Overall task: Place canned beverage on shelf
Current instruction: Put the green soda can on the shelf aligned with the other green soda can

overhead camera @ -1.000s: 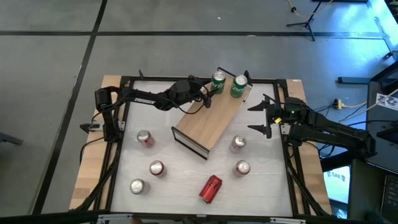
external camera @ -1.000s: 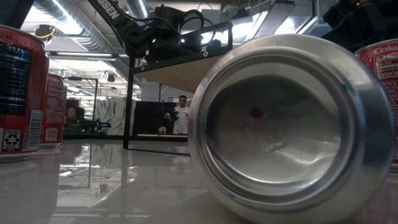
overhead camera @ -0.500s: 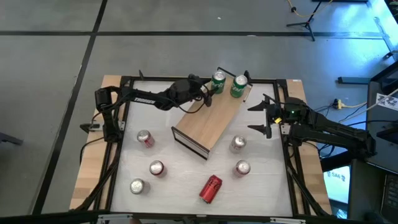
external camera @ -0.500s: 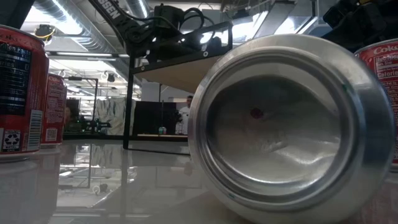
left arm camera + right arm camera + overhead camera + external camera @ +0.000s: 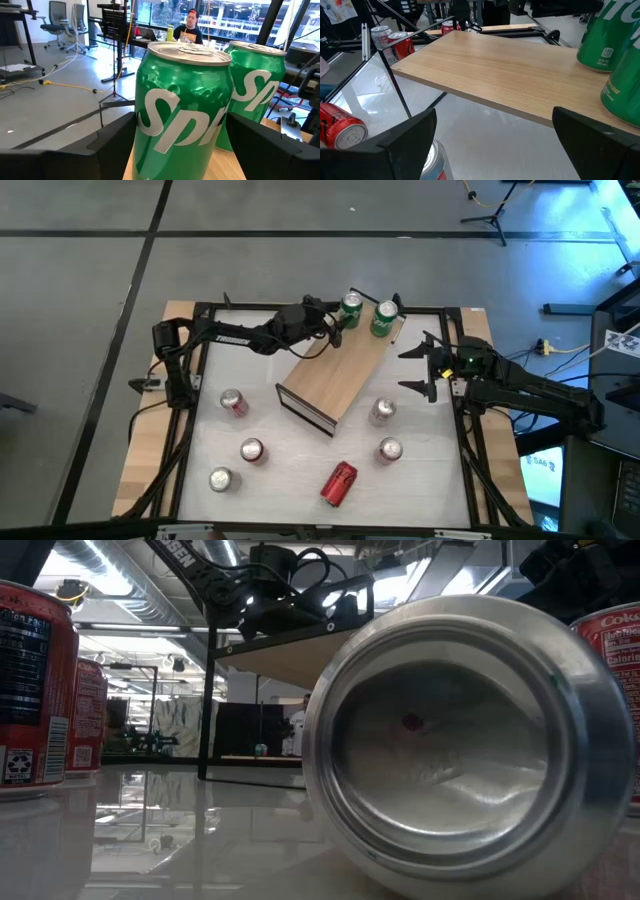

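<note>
On the table's far half, the shelf (image 5: 345,376) lies slantwise, its long axis running from the near dark-framed end by the table's middle up to the far end near the back rail, where two green cans stand abreast. Across that far end the left gripper (image 5: 335,327) reaches in from the left arm's side, and the left green can (image 5: 351,309) stands straight ahead of it, upright between the two fingers. They look narrowed to the can's width, though whether they press it or have just let go is hard to tell. Its neighbour, the right green can (image 5: 385,318), stands just beside it. Off the shelf's right flank, the right gripper (image 5: 425,367) waits wide open and empty.
</note>
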`<state>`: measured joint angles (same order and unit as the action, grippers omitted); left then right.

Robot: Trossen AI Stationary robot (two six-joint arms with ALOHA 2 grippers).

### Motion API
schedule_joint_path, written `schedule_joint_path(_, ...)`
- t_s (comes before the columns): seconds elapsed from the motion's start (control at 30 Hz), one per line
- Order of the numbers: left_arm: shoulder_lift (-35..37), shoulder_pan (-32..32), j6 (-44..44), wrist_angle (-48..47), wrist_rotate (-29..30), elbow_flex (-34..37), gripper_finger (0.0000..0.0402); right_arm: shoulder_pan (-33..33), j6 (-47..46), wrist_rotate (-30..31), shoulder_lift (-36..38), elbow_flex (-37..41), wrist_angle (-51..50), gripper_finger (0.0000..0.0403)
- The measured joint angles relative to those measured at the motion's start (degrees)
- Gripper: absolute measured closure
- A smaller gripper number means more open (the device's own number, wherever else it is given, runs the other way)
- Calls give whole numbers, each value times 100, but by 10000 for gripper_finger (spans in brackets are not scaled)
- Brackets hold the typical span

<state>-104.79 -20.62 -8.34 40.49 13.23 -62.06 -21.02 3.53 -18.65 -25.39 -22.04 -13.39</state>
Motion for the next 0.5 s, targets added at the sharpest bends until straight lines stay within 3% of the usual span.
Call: schedule_joint_path(0.5,-114,0,-19,57,-328,-2,104,0,0,0,0,0,0,11)
